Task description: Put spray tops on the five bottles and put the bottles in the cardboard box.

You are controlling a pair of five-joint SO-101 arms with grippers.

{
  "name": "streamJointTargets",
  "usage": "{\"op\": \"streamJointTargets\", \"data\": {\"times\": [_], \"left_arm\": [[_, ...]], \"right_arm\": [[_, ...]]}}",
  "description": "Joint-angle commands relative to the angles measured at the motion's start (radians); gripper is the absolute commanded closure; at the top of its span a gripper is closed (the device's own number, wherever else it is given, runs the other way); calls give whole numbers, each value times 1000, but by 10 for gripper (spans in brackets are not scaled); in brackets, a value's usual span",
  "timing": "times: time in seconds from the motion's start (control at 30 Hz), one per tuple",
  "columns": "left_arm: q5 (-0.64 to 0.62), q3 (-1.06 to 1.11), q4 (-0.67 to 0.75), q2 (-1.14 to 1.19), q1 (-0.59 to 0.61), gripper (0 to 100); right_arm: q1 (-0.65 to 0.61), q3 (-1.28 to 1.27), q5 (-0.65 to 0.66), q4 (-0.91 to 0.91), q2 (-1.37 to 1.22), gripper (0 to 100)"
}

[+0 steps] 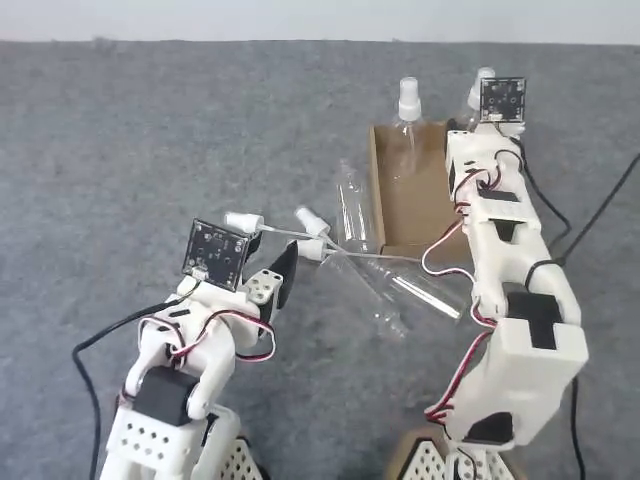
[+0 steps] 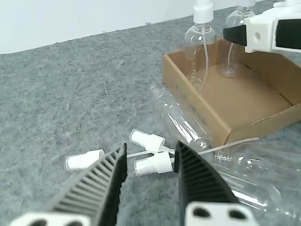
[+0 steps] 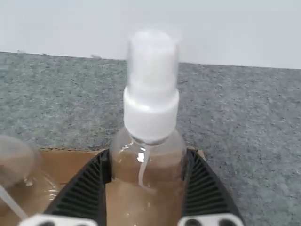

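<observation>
Three loose white spray tops with thin tubes lie on the grey mat just ahead of my left gripper. In the left wrist view its open fingers frame one spray top, apart from it. Three clear capless bottles lie beside the cardboard box. A capped bottle stands in the box's far end. My right gripper is shut on a second capped bottle, upright over the box's far right corner.
The grey mat stretches open to the left and the far side. Both arms' bodies and cables take up the near edge. One lying bottle rests against the box's left wall.
</observation>
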State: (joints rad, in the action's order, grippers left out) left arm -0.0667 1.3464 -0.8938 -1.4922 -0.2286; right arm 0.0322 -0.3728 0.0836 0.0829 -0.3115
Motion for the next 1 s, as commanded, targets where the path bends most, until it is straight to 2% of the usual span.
{"op": "streamJointTargets", "data": {"times": [0.0,0.13,0.27,0.7,0.9,0.97], "left_arm": [[6,-10,28,-6,2,854],[6,-10,28,-6,2,854],[6,-10,28,-6,2,854],[8,-8,28,-6,2,854],[8,-8,28,-6,2,854],[8,-8,28,-6,2,854]], "right_arm": [[-15,66,-5,22,10,961],[-15,66,-5,21,10,858],[-15,66,-3,21,10,797],[-18,72,-3,21,21,689],[-27,103,-3,16,21,677],[-25,158,-3,-47,22,677]]}}
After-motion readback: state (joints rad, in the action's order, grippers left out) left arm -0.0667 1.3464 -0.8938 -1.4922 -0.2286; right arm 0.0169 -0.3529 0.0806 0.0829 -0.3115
